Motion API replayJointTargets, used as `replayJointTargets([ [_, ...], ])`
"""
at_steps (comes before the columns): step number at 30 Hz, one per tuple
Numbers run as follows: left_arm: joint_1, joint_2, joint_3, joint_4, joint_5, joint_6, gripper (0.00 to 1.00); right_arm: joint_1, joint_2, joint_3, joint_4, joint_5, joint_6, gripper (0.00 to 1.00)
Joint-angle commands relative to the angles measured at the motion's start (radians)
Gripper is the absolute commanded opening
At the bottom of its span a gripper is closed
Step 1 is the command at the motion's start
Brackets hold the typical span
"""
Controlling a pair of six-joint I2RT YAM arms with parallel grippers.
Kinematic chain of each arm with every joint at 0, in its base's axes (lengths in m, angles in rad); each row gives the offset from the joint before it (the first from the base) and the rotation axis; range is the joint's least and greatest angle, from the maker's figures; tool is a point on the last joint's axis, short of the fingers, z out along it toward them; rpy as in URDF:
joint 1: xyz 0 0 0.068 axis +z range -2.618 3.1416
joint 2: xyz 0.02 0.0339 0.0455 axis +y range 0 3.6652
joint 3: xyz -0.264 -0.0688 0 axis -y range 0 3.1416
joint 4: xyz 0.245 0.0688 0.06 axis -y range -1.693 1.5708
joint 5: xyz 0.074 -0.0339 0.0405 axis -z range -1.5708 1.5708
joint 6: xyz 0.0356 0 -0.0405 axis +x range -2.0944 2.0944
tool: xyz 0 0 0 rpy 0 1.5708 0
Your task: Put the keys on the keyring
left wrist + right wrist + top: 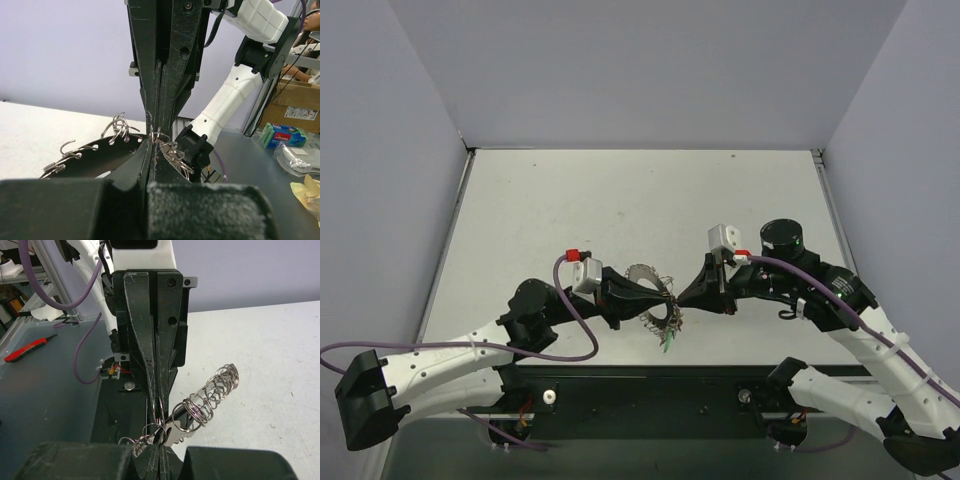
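Observation:
The keyring [642, 270] is held on edge above the table's near middle, with small wire loops all along its band. My left gripper [643, 300] is shut on its band from the left, and the band [95, 155] curves away to the left in the left wrist view. My right gripper [683, 296] meets it tip to tip from the right and is shut on a silver key [199, 427] at the ring [220, 385]. A green key hangs below the ring. The left gripper's fingers [145, 365] meet my right gripper [160, 447] from the left.
White table [620, 200] with grey walls on three sides. A black rail [650, 385] carries the arm bases at the near edge. Off the table there are a cardboard box [295, 102], a green packet [282, 135] and a red-handled tool [27, 349].

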State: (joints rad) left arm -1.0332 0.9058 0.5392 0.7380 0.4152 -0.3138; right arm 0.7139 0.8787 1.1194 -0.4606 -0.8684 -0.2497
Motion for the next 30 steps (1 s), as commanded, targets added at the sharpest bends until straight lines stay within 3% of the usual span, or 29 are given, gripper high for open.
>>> replayJointTargets([
  [1, -0.004, 0.01, 0.015, 0.216, -0.015, -0.037, 0.0, -0.004, 0.02, -0.018, 0.053, -0.047, 0.006, 0.0],
  [12, -0.004, 0.111, 0.025, 0.357, 0.01, -0.093, 0.0, -0.004, 0.031, -0.023, 0.059, -0.047, 0.01, 0.0],
  [27, -0.005, 0.173, 0.068, 0.409, 0.091, -0.156, 0.0, -0.004, 0.029, -0.03, 0.059, -0.012, 0.009, 0.0],
  [30, -0.005, 0.162, 0.061, 0.411, 0.086, -0.154, 0.0, -0.004, 0.017, -0.029, 0.06, -0.001, 0.007, 0.05],
])
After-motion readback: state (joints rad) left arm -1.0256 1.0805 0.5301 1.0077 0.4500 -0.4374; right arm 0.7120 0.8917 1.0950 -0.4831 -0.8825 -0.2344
